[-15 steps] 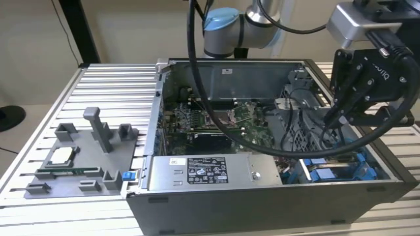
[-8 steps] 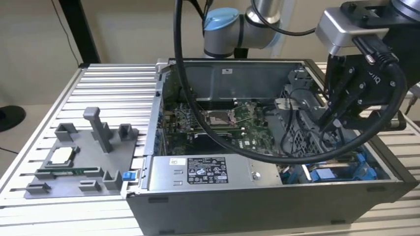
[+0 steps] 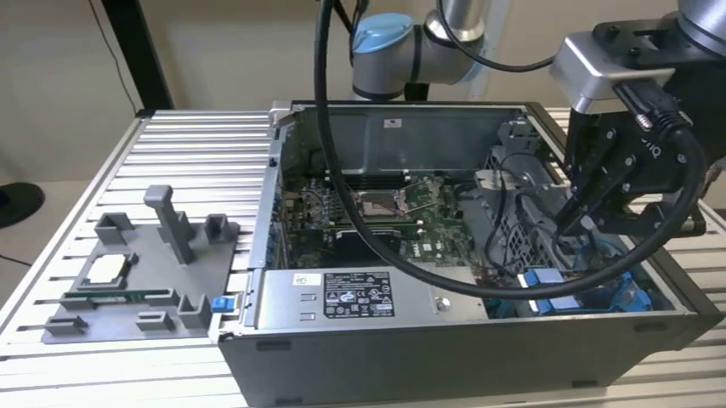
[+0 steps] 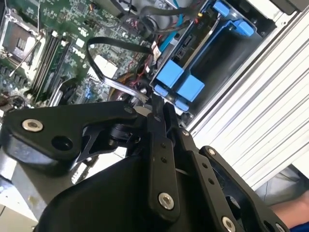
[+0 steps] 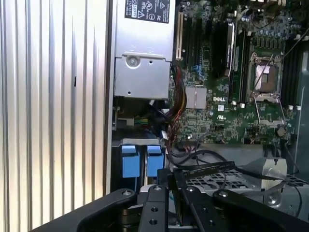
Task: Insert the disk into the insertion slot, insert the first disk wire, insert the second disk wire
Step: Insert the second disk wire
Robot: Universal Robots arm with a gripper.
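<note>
My gripper (image 3: 565,228) hangs inside the open computer case, over the perforated grey drive cage (image 3: 513,231) on the exterior view's right. Its black fingers (image 4: 157,113) stand pressed together, shut on the end of a flat black disk wire (image 4: 116,42) that loops away over the motherboard. The same wire (image 5: 208,168) runs into the gripper (image 5: 173,177) in the first wrist view. Just past the fingertips sit two blue carrier tabs (image 4: 181,83) at the mouth of the insertion slot (image 4: 215,55). The tabs (image 5: 141,162) also show in the first wrist view. The disk's metal body is hidden.
The grey power-supply box (image 3: 346,297) lies along the case's near wall, with bundled coloured wires (image 5: 179,99) beside it. The motherboard with its CPU socket (image 3: 380,202) fills the case floor. A grey fixture (image 3: 148,272) with small parts stands on the slatted table (image 3: 193,153) to the exterior view's left.
</note>
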